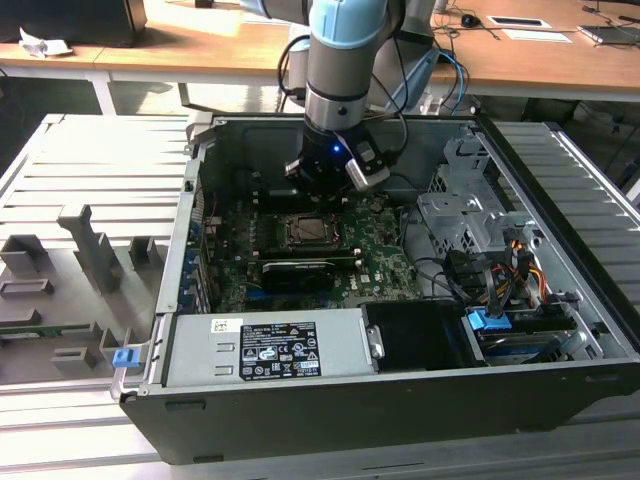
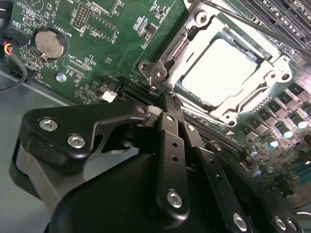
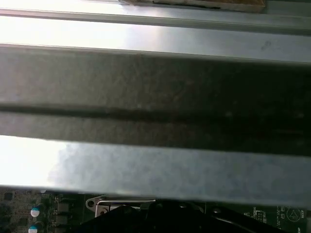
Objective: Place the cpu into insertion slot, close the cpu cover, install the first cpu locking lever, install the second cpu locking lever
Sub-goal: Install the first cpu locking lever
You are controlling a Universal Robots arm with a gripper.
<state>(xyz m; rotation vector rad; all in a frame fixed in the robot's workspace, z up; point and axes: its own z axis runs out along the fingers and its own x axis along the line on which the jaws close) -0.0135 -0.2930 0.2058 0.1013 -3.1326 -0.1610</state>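
i read this as the lever stage: the silver-grey square cpu (image 2: 228,68) sits in the black metal-rimmed insertion slot (image 1: 309,231) mid green motherboard (image 2: 92,53), thin silver frame cpu cover (image 2: 245,104) down over it. my black gripper (image 2: 167,104), fingers pressed together and empty, hovers at the socket's corner. next needs a precise lever hook.

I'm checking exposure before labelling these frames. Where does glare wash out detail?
In the second wrist view the cpu top is blown out to near white inside its cover; in the first wrist view bright bands on the metal case wall lose texture; in the exterior view the slatted table glares near white.
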